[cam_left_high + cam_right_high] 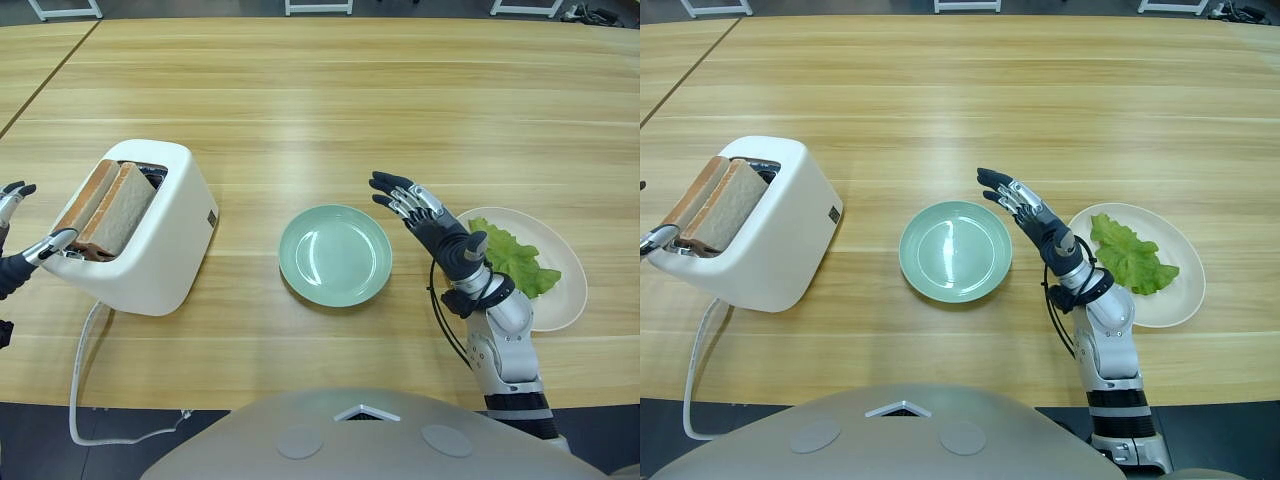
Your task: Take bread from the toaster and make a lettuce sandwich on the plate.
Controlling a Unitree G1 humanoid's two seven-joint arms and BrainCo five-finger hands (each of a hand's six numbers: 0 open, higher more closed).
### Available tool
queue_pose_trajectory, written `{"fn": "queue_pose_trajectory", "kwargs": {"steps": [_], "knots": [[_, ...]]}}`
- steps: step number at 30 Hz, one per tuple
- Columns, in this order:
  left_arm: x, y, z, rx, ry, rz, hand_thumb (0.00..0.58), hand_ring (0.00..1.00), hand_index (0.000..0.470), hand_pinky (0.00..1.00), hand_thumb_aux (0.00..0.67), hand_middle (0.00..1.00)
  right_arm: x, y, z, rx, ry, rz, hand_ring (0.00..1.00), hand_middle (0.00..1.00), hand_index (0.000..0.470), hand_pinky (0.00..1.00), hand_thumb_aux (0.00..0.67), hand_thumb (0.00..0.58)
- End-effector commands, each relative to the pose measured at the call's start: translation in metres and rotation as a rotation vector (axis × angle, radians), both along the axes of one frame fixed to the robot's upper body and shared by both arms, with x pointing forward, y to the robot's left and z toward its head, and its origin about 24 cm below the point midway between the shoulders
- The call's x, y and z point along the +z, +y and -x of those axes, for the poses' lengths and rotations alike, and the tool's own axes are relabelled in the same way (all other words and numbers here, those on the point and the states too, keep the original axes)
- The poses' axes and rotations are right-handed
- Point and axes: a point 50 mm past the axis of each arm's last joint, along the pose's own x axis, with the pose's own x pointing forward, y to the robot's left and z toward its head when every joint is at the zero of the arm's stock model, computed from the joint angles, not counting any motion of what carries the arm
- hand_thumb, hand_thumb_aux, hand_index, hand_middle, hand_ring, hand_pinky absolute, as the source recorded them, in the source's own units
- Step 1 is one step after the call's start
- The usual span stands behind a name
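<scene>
Smooth white rounded toaster [165,245] sitting at left on pale wood-grain table [350,100]. Two tan, porous square bread slices [110,205] standing upright in its slots. Left hand [22,258] hovering beside toaster's end, fingers spread, grasping nothing. Right hand [425,215] hanging released, fingers extended, between glossy round green plate [335,255] and white oval dish [560,290] carrying crinkled lettuce [515,258].

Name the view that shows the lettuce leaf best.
Right eye view: the lettuce lies fully exposed on its white plate, clear of the right hand. In the left eye view that hand's wrist overlaps the leaf's left edge.
</scene>
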Motion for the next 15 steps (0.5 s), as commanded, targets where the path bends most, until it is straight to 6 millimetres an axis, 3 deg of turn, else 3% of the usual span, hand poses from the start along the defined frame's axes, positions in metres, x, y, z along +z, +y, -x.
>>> {"fn": "queue_pose_trajectory", "kwargs": {"steps": [1, 6, 14, 15], "knots": [[-0.0008, 0.0039, -0.0039, 0.001, 0.01, -0.007, 0.144, 0.0, 0.063, 0.0, 0.089, 0.0, 0.0011, -0.0008, 0.0012, -0.008, -0.005, 0.011, 0.0, 0.0, 0.0, 0.0, 0.0, 0.0], [-0.0043, 0.0045, -0.0056, -0.001, 0.015, 0.003, 0.201, 0.0, 0.09, 0.0, 0.129, 0.0, 0.0013, -0.0006, 0.0017, -0.008, -0.007, 0.012, 0.0, 0.0, 0.0, 0.0, 0.0, 0.0], [-0.0088, -0.0026, -0.009, -0.03, 0.022, 0.014, 0.223, 0.0, 0.101, 0.0, 0.145, 0.0, 0.0022, -0.0007, 0.0025, -0.007, -0.011, 0.013, 0.0, 0.0, 0.0, 0.0, 0.0, 0.0], [-0.0098, -0.0047, -0.0102, -0.039, 0.023, 0.018, 0.285, 0.0, 0.135, 0.0, 0.192, 0.0, 0.0024, -0.0005, 0.0027, -0.007, -0.012, 0.012, 0.0, 0.0, 0.0, 0.0, 0.0, 0.0]]}}
